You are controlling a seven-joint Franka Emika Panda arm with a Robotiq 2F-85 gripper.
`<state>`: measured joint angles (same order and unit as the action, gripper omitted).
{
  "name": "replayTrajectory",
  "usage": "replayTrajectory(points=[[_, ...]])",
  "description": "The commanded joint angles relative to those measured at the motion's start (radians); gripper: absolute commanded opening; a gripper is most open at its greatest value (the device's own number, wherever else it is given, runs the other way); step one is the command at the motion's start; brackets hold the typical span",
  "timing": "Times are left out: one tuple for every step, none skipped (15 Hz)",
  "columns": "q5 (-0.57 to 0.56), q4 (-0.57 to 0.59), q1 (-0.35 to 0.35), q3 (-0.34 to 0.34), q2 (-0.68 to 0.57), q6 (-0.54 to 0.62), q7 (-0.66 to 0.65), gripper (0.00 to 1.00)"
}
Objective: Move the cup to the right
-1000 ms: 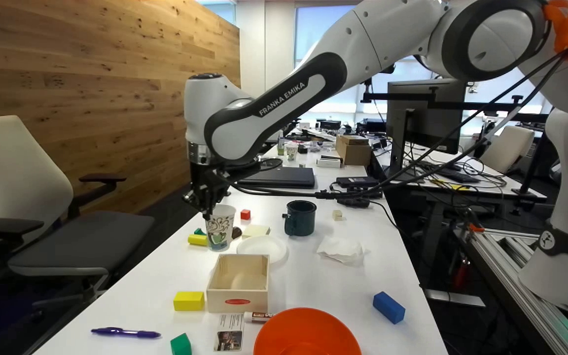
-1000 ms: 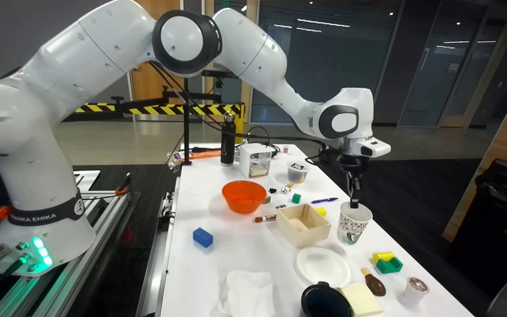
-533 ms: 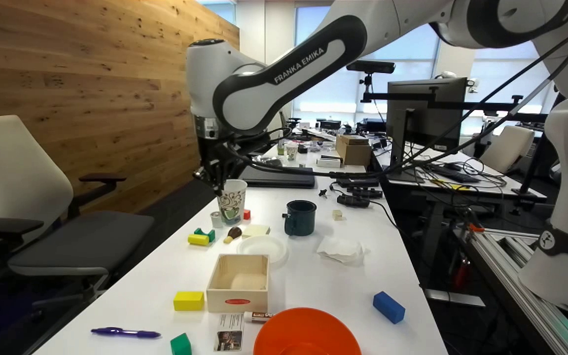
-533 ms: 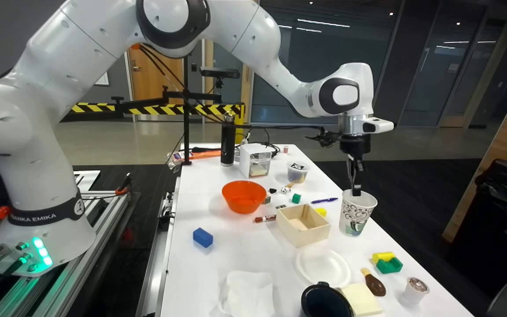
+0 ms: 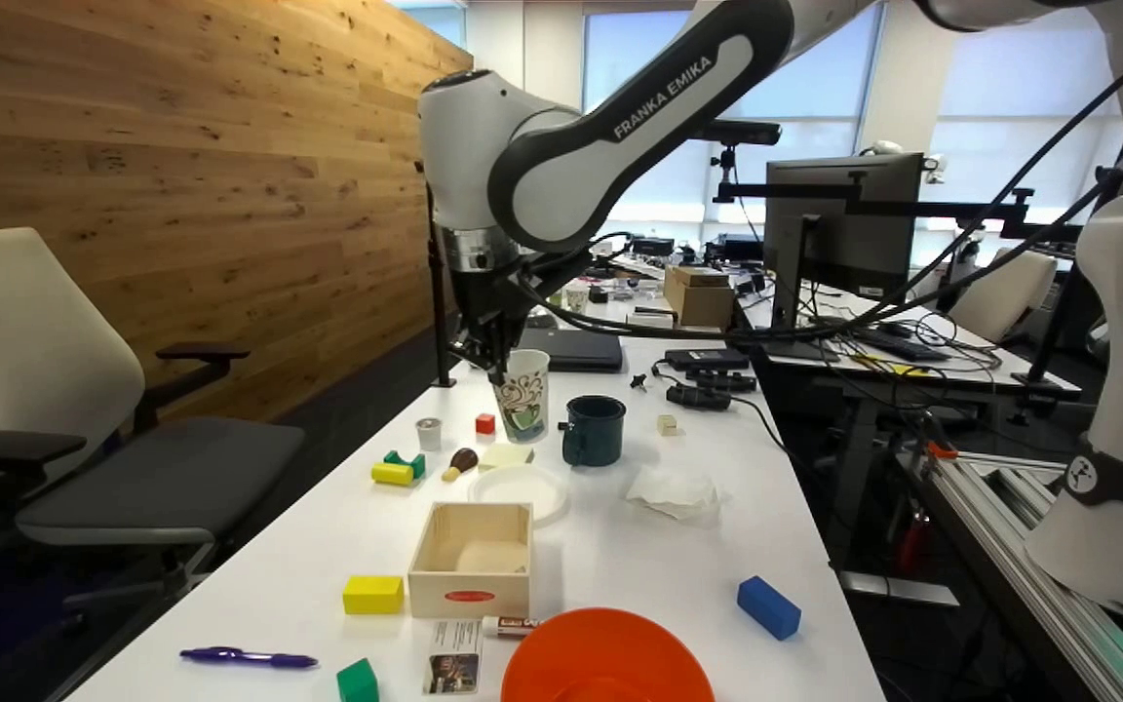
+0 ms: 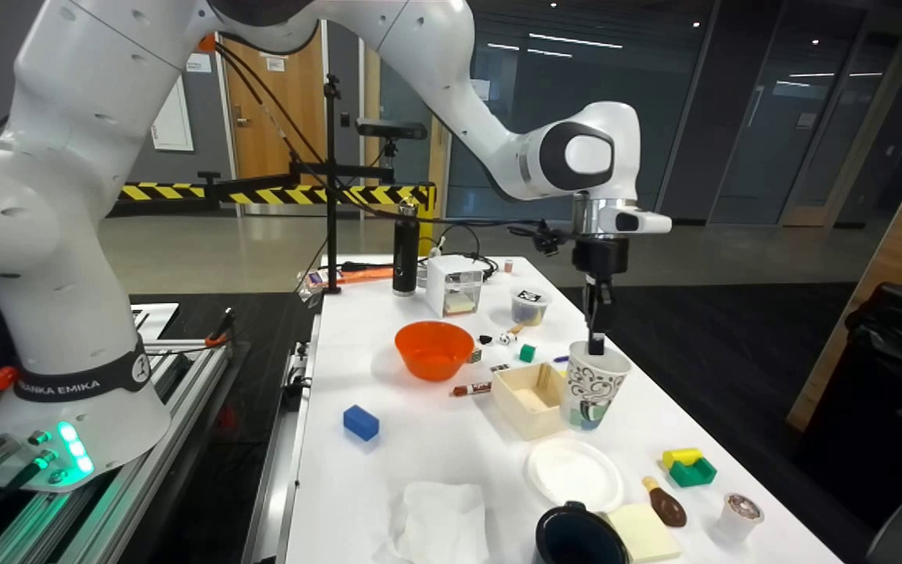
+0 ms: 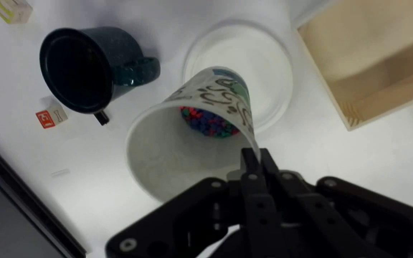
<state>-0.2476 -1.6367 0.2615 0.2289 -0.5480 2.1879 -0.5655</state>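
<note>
The cup is a whitish paper cup with dark swirls and a green-blue print. It shows in both exterior views (image 5: 525,402) (image 6: 593,385) and in the wrist view (image 7: 224,94), with small blue, red and green bits at its bottom. My gripper (image 7: 259,153) is shut on the cup's rim, one finger inside and one outside. It also shows in both exterior views (image 5: 500,376) (image 6: 596,345). The cup hangs tilted above the table, over part of the white plate (image 7: 271,71) in the wrist view. The dark mug (image 7: 75,71) (image 5: 594,431) stands near it.
A wooden box (image 5: 440,595) (image 7: 357,39) and an orange bowl (image 5: 610,648) (image 6: 434,345) stand on the table. A paper towel (image 5: 676,492), a blue block (image 5: 768,607), a brown spoon-like toy (image 6: 664,503) and a small pod (image 6: 739,517) lie around. A black laptop (image 5: 576,349) lies farther back.
My gripper has lifted the cup and carried it sideways toward the robot base. In an exterior view the cup now appears right beside the dark mug.
</note>
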Motion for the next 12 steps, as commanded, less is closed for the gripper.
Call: replayTrajectory(points=[[-0.053,-0.24,-0.004,-0.024,0.155,0.047,-0.068,0.01],[-0.054,-0.286,-0.008,-0.029,0.177,0.065,-0.081,0.01],[-0.054,-0.336,-0.012,-0.035,0.202,0.083,-0.095,0.01],[-0.059,-0.386,-0.016,-0.039,0.225,0.108,-0.102,0.01],[-0.067,-0.437,-0.019,-0.042,0.249,0.13,-0.108,0.01],[-0.079,-0.488,-0.023,-0.043,0.273,0.159,-0.111,0.01],[-0.089,-0.537,-0.028,-0.045,0.296,0.189,-0.112,0.01],[-0.102,-0.571,-0.037,-0.045,0.31,0.214,-0.101,0.01],[-0.119,-0.604,-0.046,-0.046,0.324,0.25,-0.093,0.01],[-0.122,-0.63,-0.059,-0.049,0.334,0.275,-0.072,0.01],[-0.133,-0.656,-0.07,-0.05,0.343,0.309,-0.063,0.01],[-0.133,-0.676,-0.083,-0.052,0.347,0.335,-0.043,0.01]])
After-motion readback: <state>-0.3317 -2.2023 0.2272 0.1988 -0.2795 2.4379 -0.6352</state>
